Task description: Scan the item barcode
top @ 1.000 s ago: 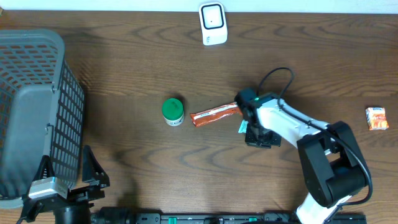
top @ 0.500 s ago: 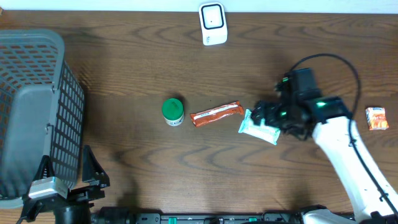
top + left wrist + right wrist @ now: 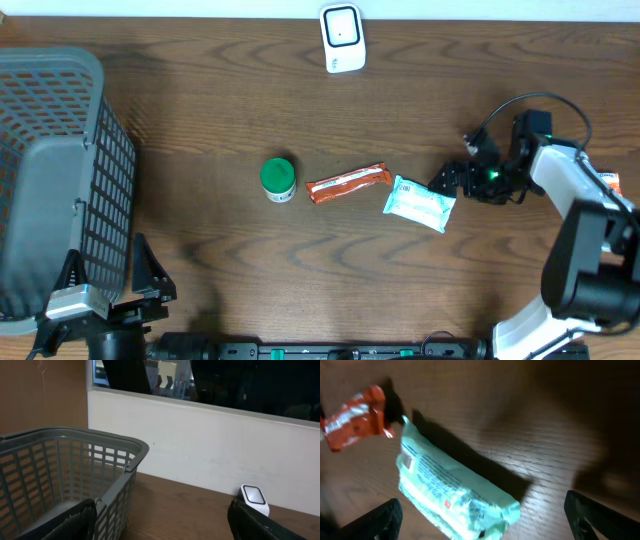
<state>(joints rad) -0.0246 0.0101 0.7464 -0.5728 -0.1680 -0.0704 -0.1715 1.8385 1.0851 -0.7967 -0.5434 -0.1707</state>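
My right claw [image 3: 452, 180]: jaws spread wide, holding nothing, low over the table [image 3: 200, 100] just beside a pale green packet [image 3: 419, 204] that lies flat, one corner just beside an orange wrapper [image 3: 348, 183]. My left claw [image 3: 167, 522]: open, empty, next to the basket [image 3: 75, 455]. Scanner [image 3: 342, 38]: far edge, well apart from the packet.

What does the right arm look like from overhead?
The right arm has white link shells with black joints, a black cable looping above it, and a green light near the wrist. The right gripper is black.
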